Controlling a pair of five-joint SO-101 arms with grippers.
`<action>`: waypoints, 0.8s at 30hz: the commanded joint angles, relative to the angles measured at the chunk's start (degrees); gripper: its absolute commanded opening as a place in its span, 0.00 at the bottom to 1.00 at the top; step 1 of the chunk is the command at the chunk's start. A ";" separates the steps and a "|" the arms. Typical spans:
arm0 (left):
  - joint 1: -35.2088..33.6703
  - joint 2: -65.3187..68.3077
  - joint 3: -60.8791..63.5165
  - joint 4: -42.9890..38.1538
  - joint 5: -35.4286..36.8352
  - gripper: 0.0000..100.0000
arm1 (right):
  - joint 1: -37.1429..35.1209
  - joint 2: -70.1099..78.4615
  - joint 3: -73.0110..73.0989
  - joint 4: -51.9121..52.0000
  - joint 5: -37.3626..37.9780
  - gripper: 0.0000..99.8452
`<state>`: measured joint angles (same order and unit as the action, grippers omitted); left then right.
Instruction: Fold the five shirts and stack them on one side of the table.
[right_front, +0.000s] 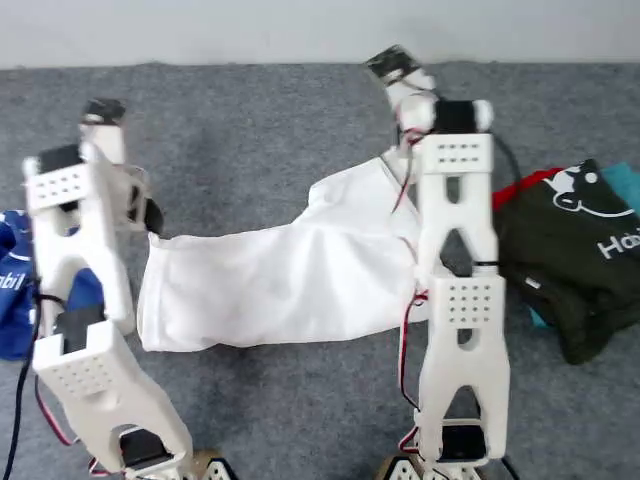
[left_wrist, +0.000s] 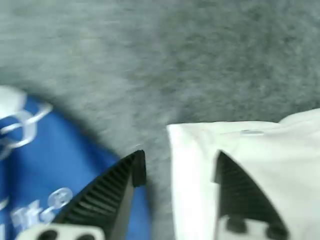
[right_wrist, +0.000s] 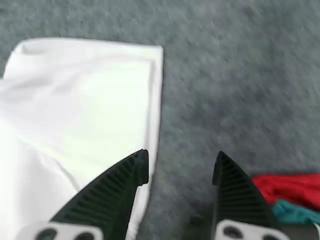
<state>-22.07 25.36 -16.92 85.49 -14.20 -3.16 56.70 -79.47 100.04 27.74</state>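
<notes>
A white shirt (right_front: 280, 275) lies partly folded across the middle of the grey table. My left gripper (left_wrist: 177, 167) hangs open over the shirt's left edge (left_wrist: 250, 165), one finger above the cloth and the other above the blue shirt (left_wrist: 45, 175). In the high view the left arm (right_front: 80, 250) stands at the white shirt's left end. My right gripper (right_wrist: 181, 165) is open above bare carpet beside the white shirt's (right_wrist: 75, 110) upper right corner, with nothing between its fingers. The right arm (right_front: 455, 250) covers the shirt's right end.
A blue shirt (right_front: 15, 290) lies at the table's left edge. A heap of black (right_front: 570, 260), red (right_front: 525, 185) and teal (right_front: 625, 180) shirts sits at the right; red (right_wrist: 290, 187) and teal (right_wrist: 295, 212) cloth edges lie near my right gripper. Grey carpet is bare at the back and front.
</notes>
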 joint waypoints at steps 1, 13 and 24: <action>-3.25 -0.70 -5.05 5.27 0.00 0.29 | 5.05 -6.81 5.45 3.12 0.62 0.22; -4.75 -1.05 -5.05 14.95 0.44 0.29 | 5.41 -22.81 52.04 -0.13 -2.81 0.22; -3.69 -1.05 -4.88 14.95 2.37 0.29 | 1.19 -15.96 58.37 -5.85 -4.66 0.10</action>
<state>-25.85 25.36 -20.09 99.03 -13.85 -1.93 40.44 -21.10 94.68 24.04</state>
